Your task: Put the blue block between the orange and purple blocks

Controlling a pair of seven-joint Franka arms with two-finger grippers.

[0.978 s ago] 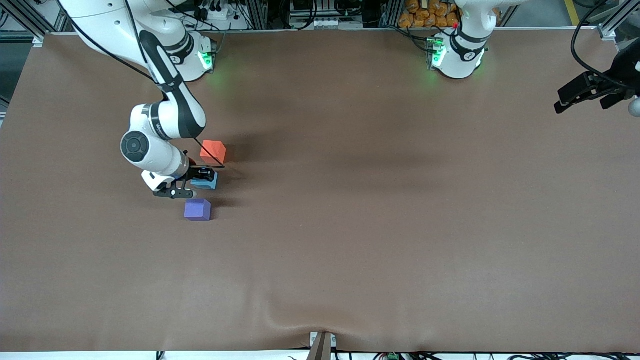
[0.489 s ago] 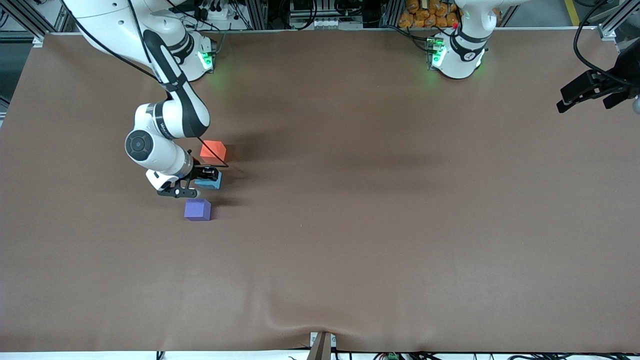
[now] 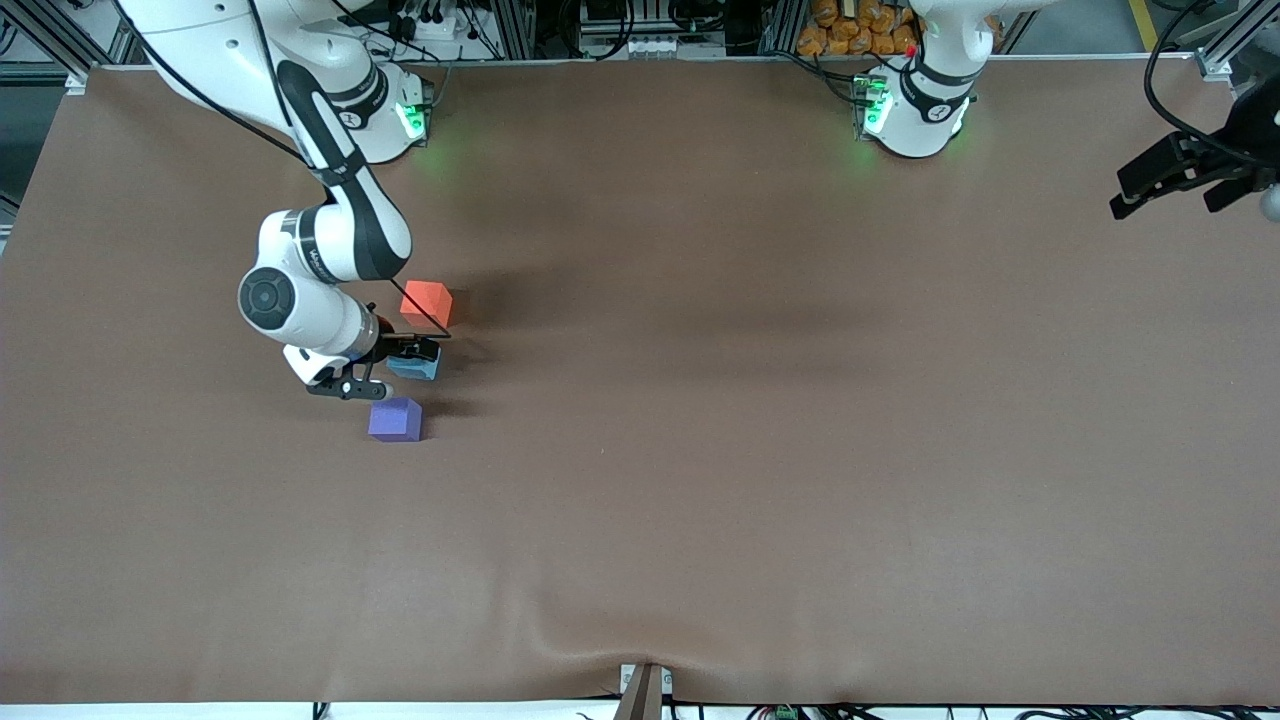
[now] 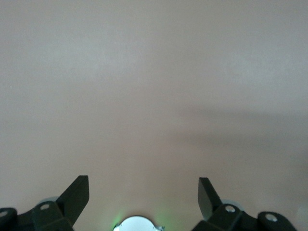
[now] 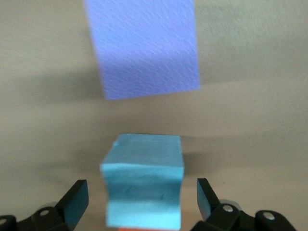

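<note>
Brown matte counter point(image 3: 760, 450) carries our small foam cubes at middle-left of the frame: orange-red cube point(image 3: 427, 302) above, violet-purple cube point(image 3: 395, 418) below, sky-blue cube point(image 3: 417, 366) resting between them. Right claw point(image 3: 385, 366) straddles it, released; left claw point(image 3: 1175, 185) waits released at upper right.

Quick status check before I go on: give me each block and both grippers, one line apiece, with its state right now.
blue block: resting on the table between the orange and purple blocks, between the right gripper's open fingers, clear of both.
orange block: on the table, farther from the front camera than the blue block.
purple block: on the table, nearer the front camera than the blue block.
right gripper: open, around the blue block.
left gripper: open, empty, waiting at the left arm's end.
</note>
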